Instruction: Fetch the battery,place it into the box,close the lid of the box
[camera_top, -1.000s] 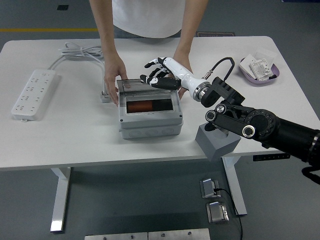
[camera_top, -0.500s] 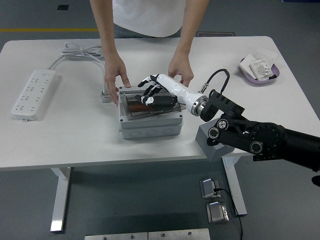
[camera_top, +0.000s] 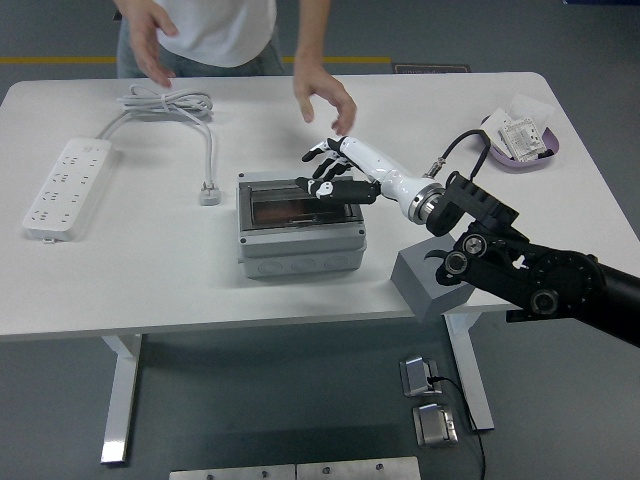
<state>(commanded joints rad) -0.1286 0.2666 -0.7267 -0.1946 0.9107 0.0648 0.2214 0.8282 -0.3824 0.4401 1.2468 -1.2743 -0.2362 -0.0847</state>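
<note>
The grey box (camera_top: 300, 252) stands mid-table with its clear lid (camera_top: 278, 190) lying flat and shut. A dark reddish battery (camera_top: 282, 209) shows dimly through the lid. My right hand (camera_top: 328, 176), white with black fingertips, rests over the lid's back right corner, fingers spread and holding nothing. My black right arm comes in from the lower right. The left arm is out of view. A person stands at the far side with both hands raised off the table, one hand (camera_top: 325, 93) above the box and the other hand (camera_top: 150, 40) at the top left.
A white power strip (camera_top: 62, 188) lies at the left, its cable and plug (camera_top: 208, 194) ending just left of the box. A purple tray (camera_top: 520, 141) with small packets sits at the back right. A grey block (camera_top: 432, 286) sits at the near edge under my arm.
The lid has gone from half lowered to flat and shut. The person's hands have let go of the box and lifted away. My right hand has drawn back to the right.
</note>
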